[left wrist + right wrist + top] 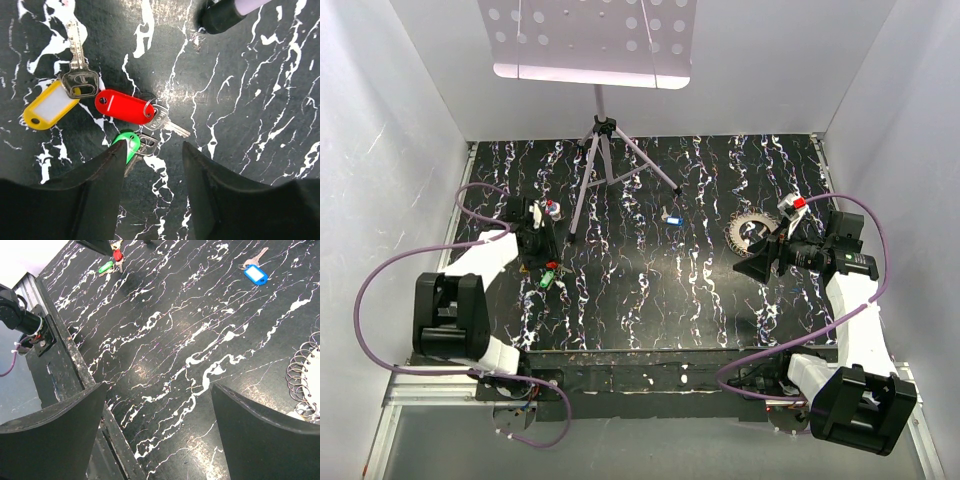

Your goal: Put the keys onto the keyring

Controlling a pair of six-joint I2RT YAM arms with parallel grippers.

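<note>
Starting at my end, the counter stops at a front edge just ahead of both arm bases, so there is little room to draw back low. My left tool hangs about half open with nothing in it, its fingers either side of the green key. The red key lies just beyond, and its small loop touches or overlaps the green one's metal; I cannot tell which. The yellow key sits to the left, blade pointing away.

I judge the step in hand to be picking one key from this cluster. To do it well I would take the plastic head rather than the thin blade. I would close across the green head's narrow width and lift slowly, watching that the red one does not drag along.

My right tool is wide open and empty over bare counter, with the ring just beyond it. The middle of the counter between the arms looks open enough for bringing a key across. Farther out lie the blue key and then the stand, one foot near the left cluster. Walls close in both sides.
</note>
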